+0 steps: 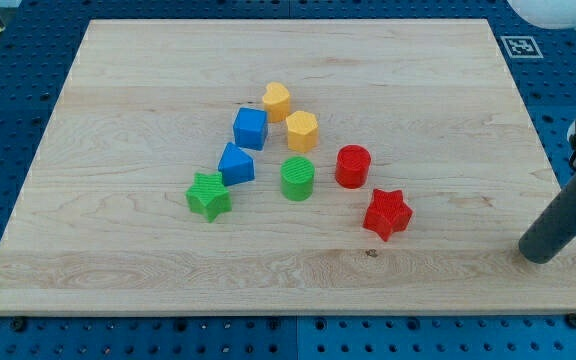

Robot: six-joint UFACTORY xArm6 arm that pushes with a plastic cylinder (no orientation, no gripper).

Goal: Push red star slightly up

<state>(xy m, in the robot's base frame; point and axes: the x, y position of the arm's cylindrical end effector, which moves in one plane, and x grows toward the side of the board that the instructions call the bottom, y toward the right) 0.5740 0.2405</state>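
The red star [387,213] lies on the wooden board [118,120], right of centre and toward the view's bottom. A red cylinder [352,166] stands just above and to its left, a small gap apart. My tip [539,256] rests near the board's right edge, well to the right of the red star and slightly lower. It touches no block.
A green cylinder [297,178], green star [208,195], blue triangular block [235,164], blue cube [250,128], yellow hexagon [301,131] and yellow heart [277,101] cluster left of the red blocks. A white fiducial tag [520,46] sits beyond the board's top right corner.
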